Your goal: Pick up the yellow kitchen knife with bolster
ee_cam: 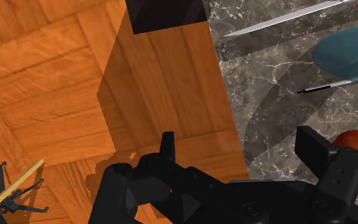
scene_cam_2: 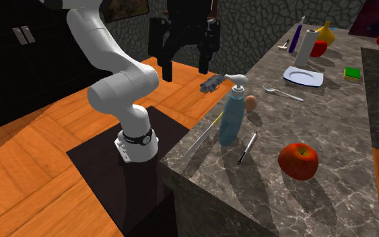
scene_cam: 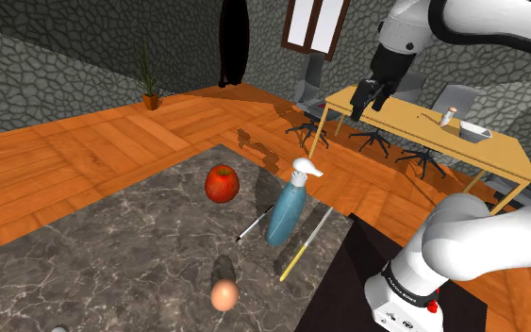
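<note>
The yellow-handled knife (scene_cam: 303, 247) lies flat on the marble counter (scene_cam: 112, 255) beside a blue spray bottle (scene_cam: 287, 209), near the counter's edge by my stand. Its grey blade points toward the counter's corner. In the second exterior view the knife (scene_cam_2: 204, 133) runs along the left of the bottle (scene_cam_2: 232, 118). My gripper (scene_cam: 369, 104) hangs high above the wooden floor, off the counter and well away from the knife, open and with nothing in it. Its black fingers (scene_cam_2: 167, 67) stand wide apart. In the wrist view the knife's blade (ee_cam: 279, 18) shows far beyond the gripper (ee_cam: 242, 149).
On the counter are a red apple (scene_cam: 221, 183), a thin black-handled utensil (scene_cam: 252, 227) and an egg (scene_cam: 224, 296). Farther along stand a white plate (scene_cam_2: 303, 76), a spoon (scene_cam_2: 282, 93) and bottles. A wooden desk (scene_cam: 423, 127) stands behind the arm.
</note>
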You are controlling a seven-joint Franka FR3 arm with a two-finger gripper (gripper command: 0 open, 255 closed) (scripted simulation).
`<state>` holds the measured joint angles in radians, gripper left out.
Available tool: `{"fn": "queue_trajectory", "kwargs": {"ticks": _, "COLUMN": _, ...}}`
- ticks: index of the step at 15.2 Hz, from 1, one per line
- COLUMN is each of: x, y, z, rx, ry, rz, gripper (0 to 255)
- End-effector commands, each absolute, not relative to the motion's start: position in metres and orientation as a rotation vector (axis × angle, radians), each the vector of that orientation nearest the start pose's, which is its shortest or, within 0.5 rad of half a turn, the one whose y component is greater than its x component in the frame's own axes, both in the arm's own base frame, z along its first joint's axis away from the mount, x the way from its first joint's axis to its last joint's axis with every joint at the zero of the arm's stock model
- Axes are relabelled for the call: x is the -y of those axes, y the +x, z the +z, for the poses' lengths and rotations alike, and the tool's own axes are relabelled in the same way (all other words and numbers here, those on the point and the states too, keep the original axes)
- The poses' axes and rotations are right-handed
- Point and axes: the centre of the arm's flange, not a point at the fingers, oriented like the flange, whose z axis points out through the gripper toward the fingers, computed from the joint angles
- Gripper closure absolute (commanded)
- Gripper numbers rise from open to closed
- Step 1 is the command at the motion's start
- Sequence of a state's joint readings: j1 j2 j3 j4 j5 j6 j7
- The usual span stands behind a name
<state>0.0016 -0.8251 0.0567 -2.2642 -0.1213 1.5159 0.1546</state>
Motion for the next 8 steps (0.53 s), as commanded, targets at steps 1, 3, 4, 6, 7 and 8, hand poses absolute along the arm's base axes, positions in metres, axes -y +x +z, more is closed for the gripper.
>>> {"fn": "queue_trajectory", "kwargs": {"ticks": 1, "x": -0.011, "y": 0.29, "z": 0.641, "rx": -0.204, "ry": -3.286, "rz": -0.151, "gripper": 0}}
{"fn": "queue_trajectory", "kwargs": {"ticks": 3, "x": -0.02, "y": 0.28, "z": 0.619, "rx": -0.375, "ry": -3.272, "rz": -0.146, "gripper": 0}}
{"fn": "queue_trajectory", "kwargs": {"ticks": 4, "x": -0.024, "y": 0.275, "z": 0.608, "rx": -0.461, "ry": -3.261, "rz": -0.143, "gripper": 0}}
{"fn": "queue_trajectory", "kwargs": {"ticks": 6, "x": -0.035, "y": 0.267, "z": 0.586, "rx": -0.63, "ry": -3.233, "rz": -0.138, "gripper": 0}}
{"fn": "queue_trajectory", "kwargs": {"ticks": 7, "x": -0.04, "y": 0.263, "z": 0.575, "rx": -0.714, "ry": -3.216, "rz": -0.134, "gripper": 0}}
{"fn": "queue_trajectory", "kwargs": {"ticks": 8, "x": -0.046, "y": 0.259, "z": 0.563, "rx": -0.798, "ry": -3.196, "rz": -0.131, "gripper": 0}}
